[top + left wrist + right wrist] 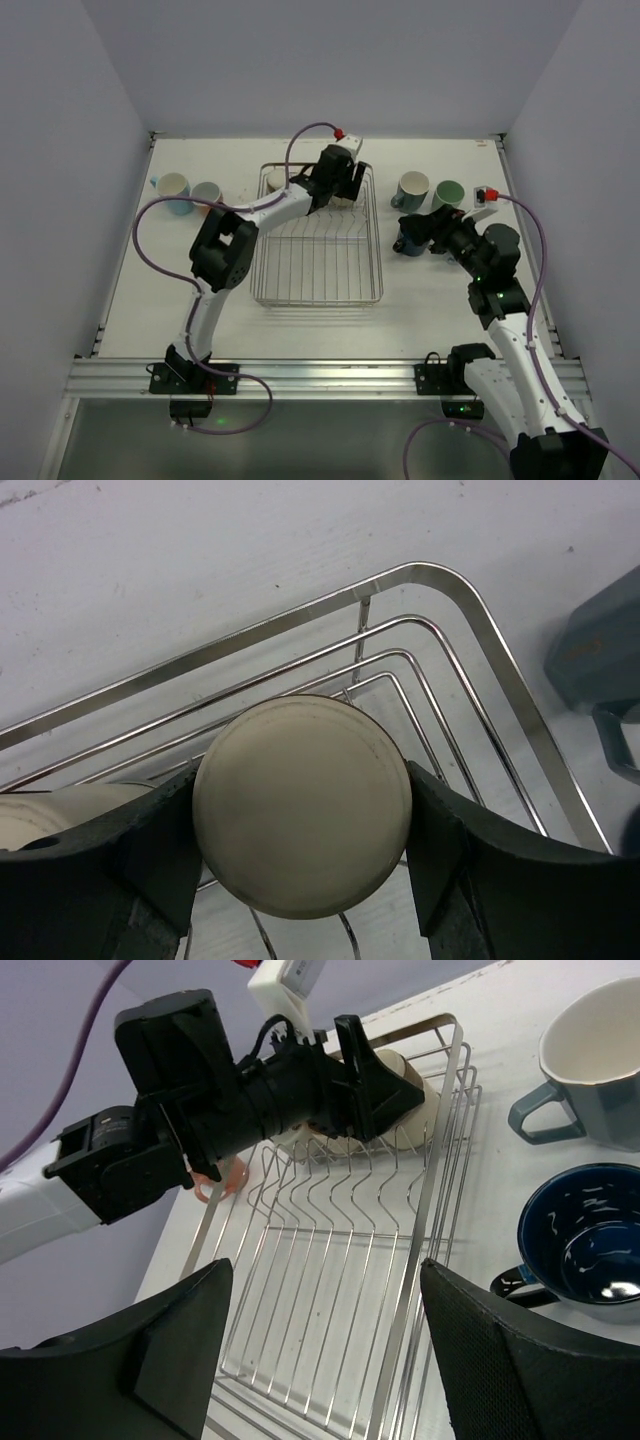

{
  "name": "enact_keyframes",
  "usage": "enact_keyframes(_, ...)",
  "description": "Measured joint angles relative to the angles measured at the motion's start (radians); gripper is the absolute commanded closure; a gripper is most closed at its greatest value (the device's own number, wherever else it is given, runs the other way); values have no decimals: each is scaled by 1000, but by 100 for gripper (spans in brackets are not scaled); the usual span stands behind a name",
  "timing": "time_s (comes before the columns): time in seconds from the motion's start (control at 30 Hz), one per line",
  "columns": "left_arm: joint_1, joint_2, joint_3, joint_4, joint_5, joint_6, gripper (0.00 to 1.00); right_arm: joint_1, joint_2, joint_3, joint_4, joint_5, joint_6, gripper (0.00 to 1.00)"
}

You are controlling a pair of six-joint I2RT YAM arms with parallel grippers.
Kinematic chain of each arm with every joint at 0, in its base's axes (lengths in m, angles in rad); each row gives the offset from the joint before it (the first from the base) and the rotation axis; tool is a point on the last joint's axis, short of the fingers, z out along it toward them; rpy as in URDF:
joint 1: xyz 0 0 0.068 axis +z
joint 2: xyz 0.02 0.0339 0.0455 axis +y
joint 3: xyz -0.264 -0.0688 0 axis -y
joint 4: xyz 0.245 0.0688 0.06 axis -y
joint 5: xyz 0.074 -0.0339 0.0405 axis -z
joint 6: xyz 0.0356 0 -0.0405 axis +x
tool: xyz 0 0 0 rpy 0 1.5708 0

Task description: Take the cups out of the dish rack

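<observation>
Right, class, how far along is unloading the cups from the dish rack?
Done: six cups are out on the table, two left of the dish rack and four right, the navy mug beside the open right fingers. In hand: the left fingers grip an upturned cream cup at the rack's far end. Left: that cup and two more cups beside it.

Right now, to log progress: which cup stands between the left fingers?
The upturned cream cup in the dish rack's far right corner; the other two cups lie outside the left fingers, to its left.
</observation>
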Motion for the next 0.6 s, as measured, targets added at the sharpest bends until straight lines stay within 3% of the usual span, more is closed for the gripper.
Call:
enact_keyframes(0.17,2,-149,-124,71,68,-40,77,14,25,0,30,-43,23,10)
enact_keyframes(0.27,2,-293,-217,136,119,-81,80,23,57,-1,85,-87,54,9)
enact_keyframes(0.47,0,-631,-454,351,219,-214,84,55,143,-19,221,-168,130,16)
enact_keyframes(0.6,0,-777,-633,496,295,-335,85,85,190,-22,308,-209,185,23)
